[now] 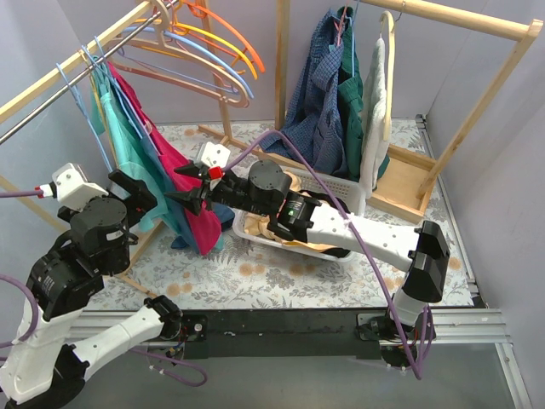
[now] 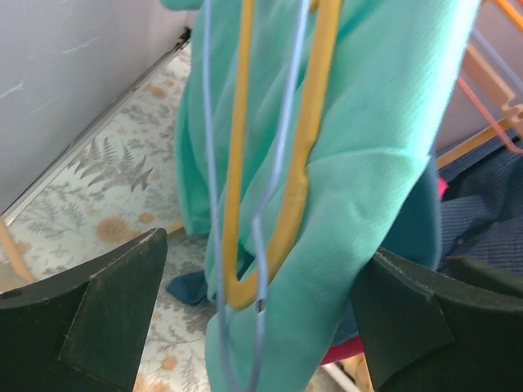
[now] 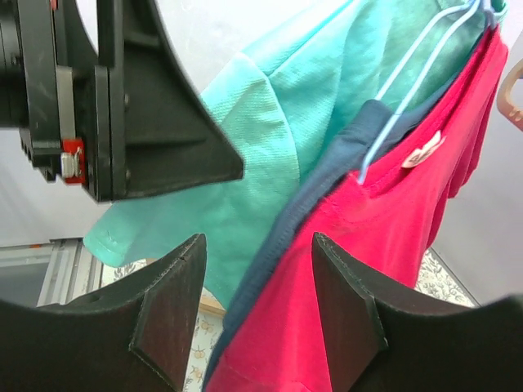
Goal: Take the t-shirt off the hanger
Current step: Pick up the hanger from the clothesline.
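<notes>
Left pincer (image 2: pixel 268 249) stands released, fingers spread wide, and the teal t-shirt (image 2: pixel 368 163) hangs right between them, draped on its yellow hanger (image 2: pixel 298 188). The hanger's lower loop sits dead centre in the gap, a thin blue wire hanger (image 2: pixel 257 261) alongside it. Neither finger touches cloth that I can see. Over to the right pincer (image 3: pixel 259 239): also parted, gripping nothing, with the seam where a navy garment (image 3: pixel 327 175) meets the red t-shirt (image 3: pixel 392 261) just beyond its tips (teal cloth lies off toward its left finger). The garments hang from the rail (image 1: pixel 43 85) above both pincers
</notes>
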`<state>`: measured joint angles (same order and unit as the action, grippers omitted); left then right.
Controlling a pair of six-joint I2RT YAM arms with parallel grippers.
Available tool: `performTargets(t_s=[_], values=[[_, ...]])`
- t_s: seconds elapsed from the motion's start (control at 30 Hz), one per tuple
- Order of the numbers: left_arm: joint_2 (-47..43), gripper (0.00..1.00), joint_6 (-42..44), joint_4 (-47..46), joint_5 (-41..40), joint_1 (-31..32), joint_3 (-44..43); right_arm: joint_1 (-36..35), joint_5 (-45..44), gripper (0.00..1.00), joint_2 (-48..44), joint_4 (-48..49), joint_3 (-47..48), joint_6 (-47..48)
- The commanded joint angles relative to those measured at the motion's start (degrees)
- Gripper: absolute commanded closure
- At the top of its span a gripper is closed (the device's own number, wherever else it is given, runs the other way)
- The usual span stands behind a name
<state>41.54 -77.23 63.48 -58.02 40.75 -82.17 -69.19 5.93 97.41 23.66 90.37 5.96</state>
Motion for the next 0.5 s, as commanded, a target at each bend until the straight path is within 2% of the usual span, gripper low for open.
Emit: performTargets(t_s=[0.0,0.27,0.47], values=[[-1.9,0.15,-3.89,6.91,-2.89,0.29,0.87,-0.42,-1.89,0.38,-3.45,1.65,0.16,1.16],[-2.96,0.14,-5.3,9.81,-2.98,0.29,0.7,-0.25,-5.14,0.39,-1.17,-2.12,7.61,5.55],[-3.31,0.14,-5.65,10.08,-2.89,0.29,1.14,1.25,-4.36,0.41,2.96,-5.02,14.92,4.68]])
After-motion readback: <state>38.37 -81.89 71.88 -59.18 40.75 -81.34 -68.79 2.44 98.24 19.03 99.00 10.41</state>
